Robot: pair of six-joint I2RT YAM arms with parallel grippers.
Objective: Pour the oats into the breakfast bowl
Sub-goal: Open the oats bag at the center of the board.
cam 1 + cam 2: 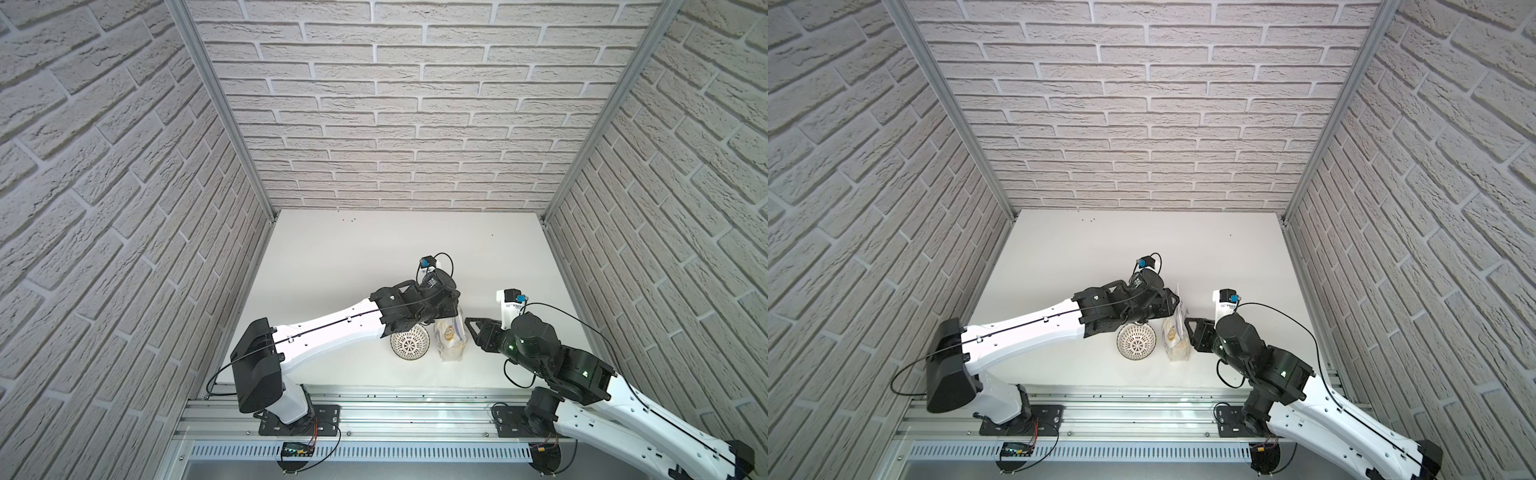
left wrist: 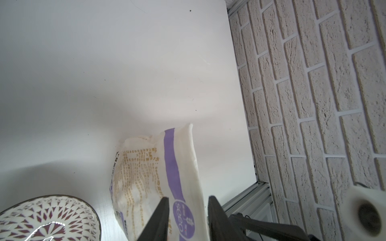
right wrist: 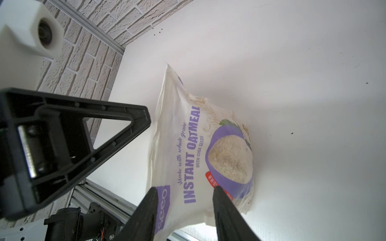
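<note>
The oats are in a white-purple "Instant Oatmeal" pouch [image 1: 449, 337] [image 1: 1177, 337] that stands upright on the white table in both top views. Just left of it sits the breakfast bowl [image 1: 409, 344] [image 1: 1136, 341], white with a dark lattice inside; in the left wrist view the bowl [image 2: 48, 217] looks empty. My left gripper [image 2: 189, 197] [image 1: 1177, 303] is part open at the pouch's [image 2: 146, 167] upper part from the left. My right gripper [image 3: 185, 187] [image 1: 467, 332] is part open at the pouch [image 3: 200, 146] lower down from the right.
Brick-patterned walls [image 1: 124, 208] close in the table on three sides. An aluminium rail [image 1: 395, 411] with both arm bases runs along the front edge. A few dark specks [image 1: 348, 220] lie near the back wall. The left arm's forearm [image 1: 332, 332] hangs partly over the bowl.
</note>
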